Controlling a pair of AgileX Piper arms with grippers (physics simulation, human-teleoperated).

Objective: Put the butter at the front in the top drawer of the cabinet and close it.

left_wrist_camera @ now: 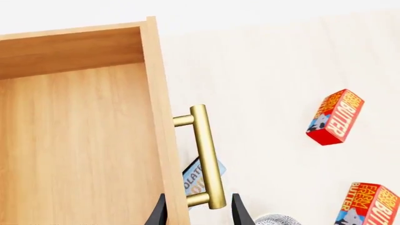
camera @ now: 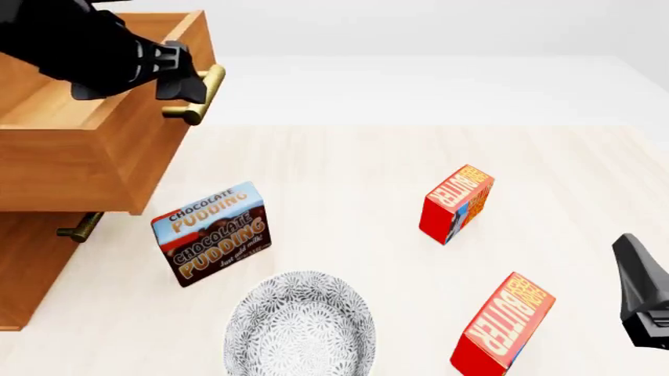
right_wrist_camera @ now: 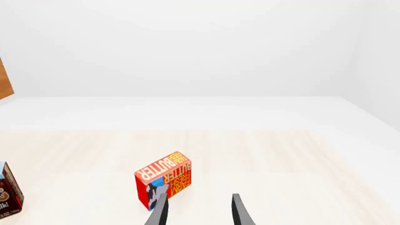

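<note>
Your left gripper sits at the brass handle of the top drawer, fingers either side of the bar with gaps showing, so released rather than clamped. The drawer stands pulled out of the cabinet, its wooden floor bare. The butter nearest the front edge lies on the table, just beside your right gripper, whose fingers are parted and grasp nothing. The second butter box sits farther back. The pudding box stands below the drawer front, the patterned bowl just in front of it.
</note>
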